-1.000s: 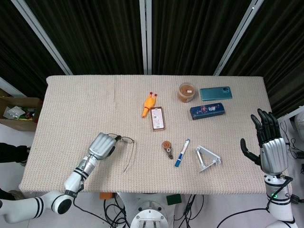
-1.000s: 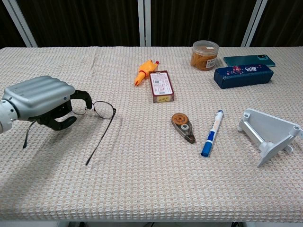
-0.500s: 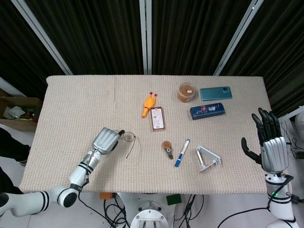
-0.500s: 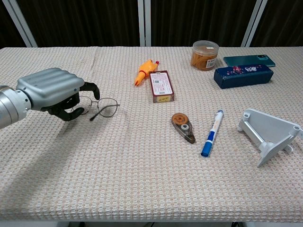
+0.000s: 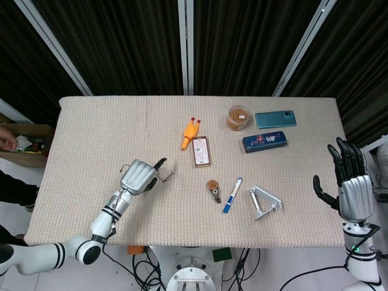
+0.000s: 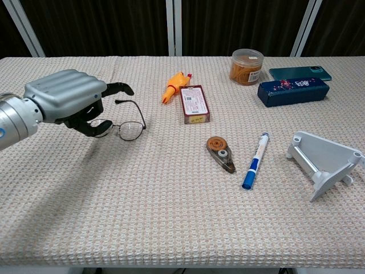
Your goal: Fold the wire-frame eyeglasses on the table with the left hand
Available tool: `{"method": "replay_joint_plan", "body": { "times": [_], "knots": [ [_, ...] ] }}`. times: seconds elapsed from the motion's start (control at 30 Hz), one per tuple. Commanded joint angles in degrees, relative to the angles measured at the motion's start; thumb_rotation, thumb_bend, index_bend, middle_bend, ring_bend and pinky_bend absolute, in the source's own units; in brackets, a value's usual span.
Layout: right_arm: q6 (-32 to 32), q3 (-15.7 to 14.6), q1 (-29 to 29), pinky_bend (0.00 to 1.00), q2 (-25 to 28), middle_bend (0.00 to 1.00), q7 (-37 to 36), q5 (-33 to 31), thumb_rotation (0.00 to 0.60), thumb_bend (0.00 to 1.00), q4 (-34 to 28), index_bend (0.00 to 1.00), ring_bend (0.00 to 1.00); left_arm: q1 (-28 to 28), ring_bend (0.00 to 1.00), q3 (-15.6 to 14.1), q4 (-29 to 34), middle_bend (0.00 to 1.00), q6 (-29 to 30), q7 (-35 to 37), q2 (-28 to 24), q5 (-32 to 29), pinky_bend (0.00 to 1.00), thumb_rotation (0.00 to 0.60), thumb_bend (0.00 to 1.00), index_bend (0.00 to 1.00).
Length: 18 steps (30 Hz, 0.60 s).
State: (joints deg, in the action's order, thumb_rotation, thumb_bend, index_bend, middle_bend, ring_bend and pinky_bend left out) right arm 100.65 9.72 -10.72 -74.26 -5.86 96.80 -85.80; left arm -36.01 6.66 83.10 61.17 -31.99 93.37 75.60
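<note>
Chest view shows the left hand [image 6: 67, 100] curled over the glasses [image 6: 126, 127] on the left side of the table [image 6: 171, 200], fingers wrapped round the frame's left half, so it's holding them. Right hand [image 5: 353, 188] hangs off the table's right edge, fingers spread, holding nothing.

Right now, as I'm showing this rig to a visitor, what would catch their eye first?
Probably the silver left hand at the table's near left, curled over the wire-frame eyeglasses. Next, the bright yellow rubber chicken beside a red card box mid-table. The right hand hangs open off the table's right edge.
</note>
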Motion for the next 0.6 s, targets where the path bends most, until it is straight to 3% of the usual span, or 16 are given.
{"method": "replay_joint_plan", "body": {
  "times": [0.03,0.4,0.6],
  "knots": [
    [-0.01,-0.02,0.11,0.0,-0.1,0.0,-0.18,-0.24,0.6,0.48,0.28,0.0,0.0,1.91,0.7,-1.43,2.9,0.84,4.49,0.78,-1.37,3.37,0.82,0.523,0.38,0.18],
    [0.48,0.07,0.69,0.0,0.01,0.0,-1.33,-0.91,0.6,0.48,1.06,0.0,0.0,12.52,0.75,-7.34,8.06,0.88,19.72,2.92,-5.78,9.35,0.85,0.56,0.34,0.17],
    [1.24,0.21,0.92,0.0,0.78,0.0,-1.14,-0.34,0.6,0.48,0.06,0.0,0.0,17.16,0.75,-10.55,6.15,0.88,22.73,8.82,-9.1,10.56,0.85,0.557,0.34,0.27]
  ]
}}
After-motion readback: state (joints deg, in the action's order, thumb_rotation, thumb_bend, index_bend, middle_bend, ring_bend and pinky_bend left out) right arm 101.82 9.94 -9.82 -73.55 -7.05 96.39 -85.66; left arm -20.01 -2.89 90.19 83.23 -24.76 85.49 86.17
